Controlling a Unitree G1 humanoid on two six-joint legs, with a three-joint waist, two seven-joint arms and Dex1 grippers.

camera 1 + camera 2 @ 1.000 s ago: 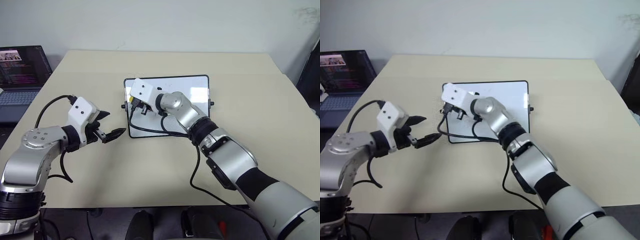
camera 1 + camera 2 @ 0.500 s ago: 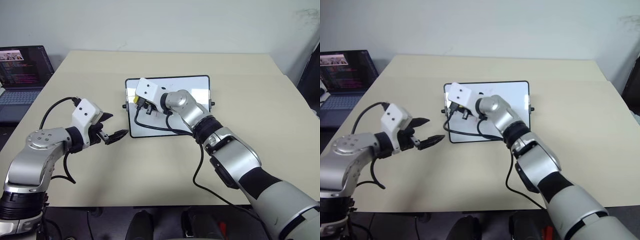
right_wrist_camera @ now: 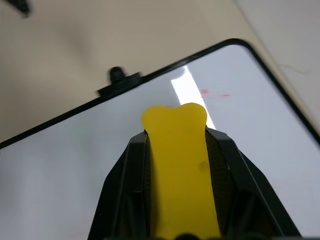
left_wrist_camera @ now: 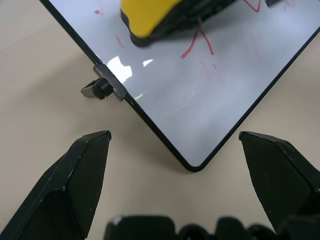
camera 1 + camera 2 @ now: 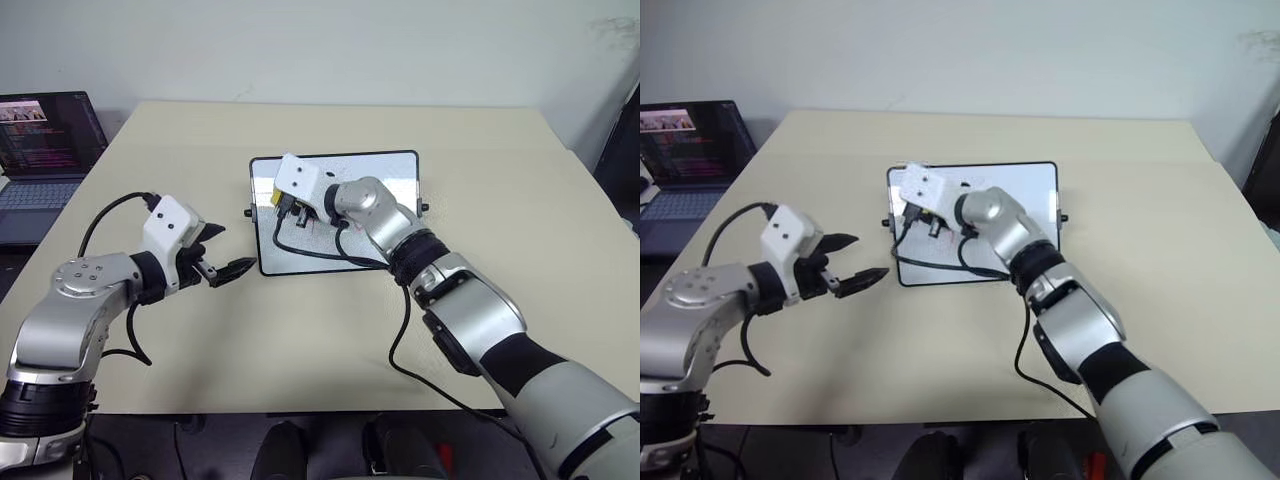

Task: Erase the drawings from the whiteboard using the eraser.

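Whiteboard [image 5: 385, 175] lies on beige table [image 5: 300, 330]; right end effector [image 3: 176, 145] clamps eraser [image 3: 177, 160], left end effector [image 4: 175, 165] gapes empty.

tabletop [image 5: 330, 330]: plain pale beige.
whiteboard [image 5: 390, 175]: glossy white face, thin black frame, small black side knobs.
drawings [image 4: 200, 42]: thin red marker strokes, with fainter red flecks nearby.
eraser [image 3: 181, 170]: bright yellow top, dark underside.
right gripper [image 3: 176, 150]: black fingers, white housing, silver arm with black cable.
left gripper [image 5: 222, 257]: black fingers [image 4: 75, 190], white housing, silver arm.
laptop [image 5: 40, 140]: dark screen with coloured text lines, grey-blue keyboard.
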